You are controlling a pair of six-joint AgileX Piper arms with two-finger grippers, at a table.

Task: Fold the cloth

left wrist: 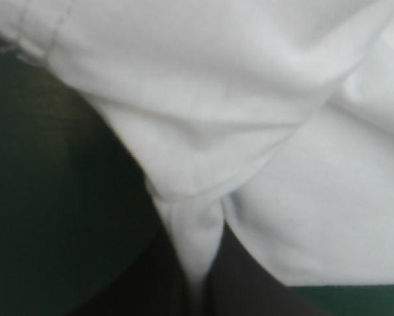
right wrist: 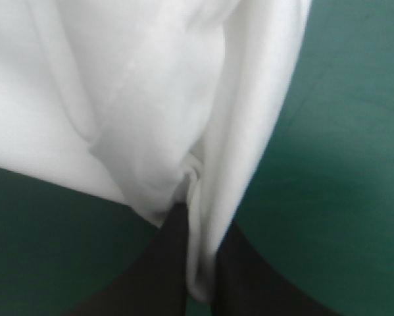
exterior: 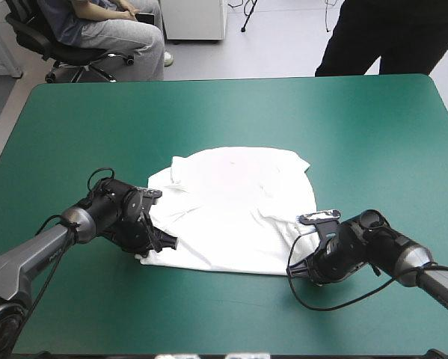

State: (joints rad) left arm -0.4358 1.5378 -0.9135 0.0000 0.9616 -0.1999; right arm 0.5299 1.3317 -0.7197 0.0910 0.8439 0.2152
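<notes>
The T-shirt [exterior: 235, 209] lies spread at the middle of the surface [exterior: 373, 134]. Nearly closed, the left jaws and right jaws each pinch a near corner. Each pinch perhaps holds only one layer; an uneven lift could pull a corner free.

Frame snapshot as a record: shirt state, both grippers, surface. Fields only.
cloth: T-shirt, white, spread mostly flat at mid-table, wrinkled
left gripper: shut on the T-shirt, fabric pinched between its black fingers, at the near left corner
right gripper: shut on the T-shirt, at the near right corner
near edge: low, at or close to the table
surface: teal-green cover
</notes>
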